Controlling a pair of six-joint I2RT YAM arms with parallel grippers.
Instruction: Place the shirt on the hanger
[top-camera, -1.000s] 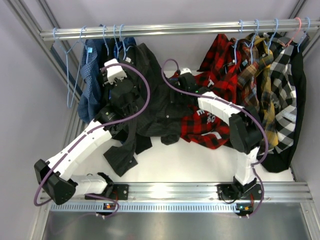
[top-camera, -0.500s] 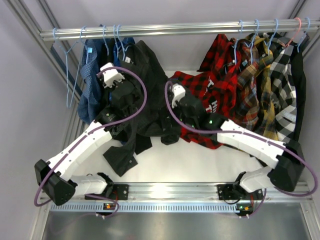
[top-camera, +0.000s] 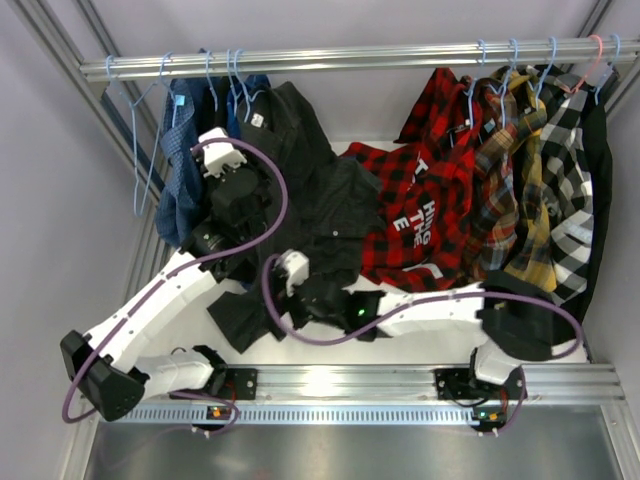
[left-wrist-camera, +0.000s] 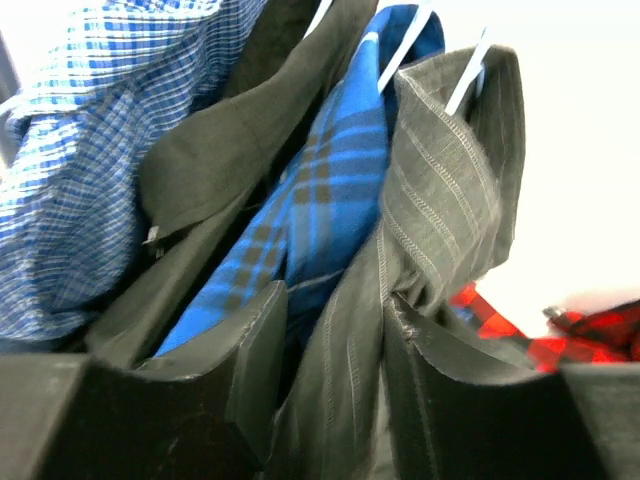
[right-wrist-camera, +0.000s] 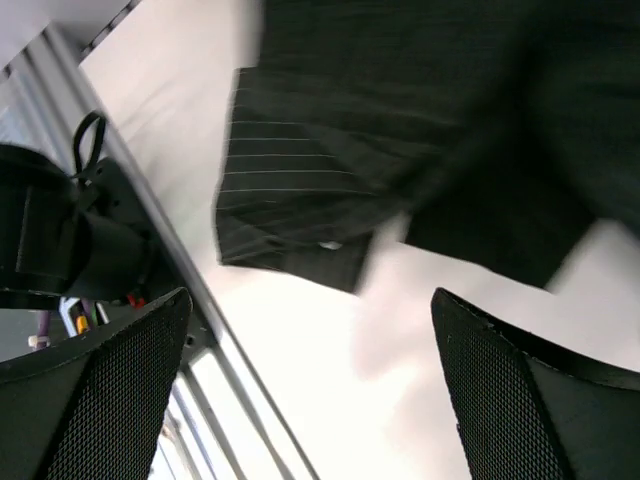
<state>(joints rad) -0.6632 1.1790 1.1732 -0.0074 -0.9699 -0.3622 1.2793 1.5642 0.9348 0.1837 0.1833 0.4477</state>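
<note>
Top external view gives us the shirt (top-camera: 315, 195) hanging from the rail (top-camera: 400, 55) at about 11 o'clock. Its dark body spills down toward the centre, and one sleeve trails onto the white table (top-camera: 400, 350) toward 7 o'clock. A red-and-black plaid shirt (top-camera: 420, 225) lies touching it at 3 o'clock, and a blue checked shirt (top-camera: 185, 165) hangs at its 9 o'clock.

From the left wrist we see the left gripper (left-wrist-camera: 335, 400) pinching a fold of the pinstriped cloth, a finger (left-wrist-camera: 250, 370) pressed on either side. At 1 o'clock in that view the pale wire of the hanger (left-wrist-camera: 466, 75) rises out of the shirt's collar fold. We cannot tell how far the hanger sits inside the shirt.

From the right wrist we see the right gripper (right-wrist-camera: 310, 330) spread wide with nothing held, above the table. The shirt's cuff lies flat at 12 o'clock of it, apart from both fingers.
</note>
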